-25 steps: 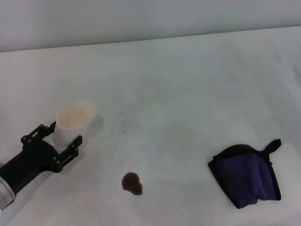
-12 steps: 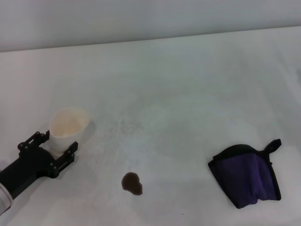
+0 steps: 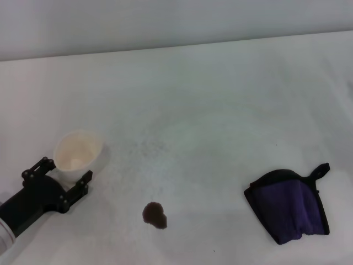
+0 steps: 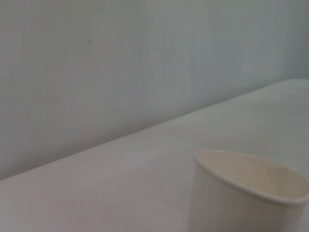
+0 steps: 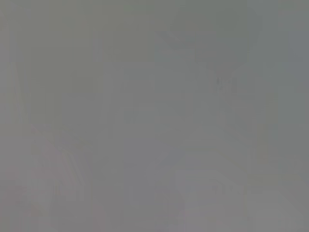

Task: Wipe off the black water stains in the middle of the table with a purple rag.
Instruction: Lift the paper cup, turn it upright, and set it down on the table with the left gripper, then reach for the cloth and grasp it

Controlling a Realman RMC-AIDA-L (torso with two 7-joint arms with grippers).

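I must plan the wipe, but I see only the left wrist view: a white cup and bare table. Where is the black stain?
Observer: The black stain lies on the table, to the right of the paper cup and nearer the robot.
Operator: And the purple rag?
Observer: The purple rag lies flat further to the right, apart from the stain, with nothing touching it.
Operator: What holds the cup?
Observer: The left tool grips it low, one finger on each side. The right tool appears in no view.
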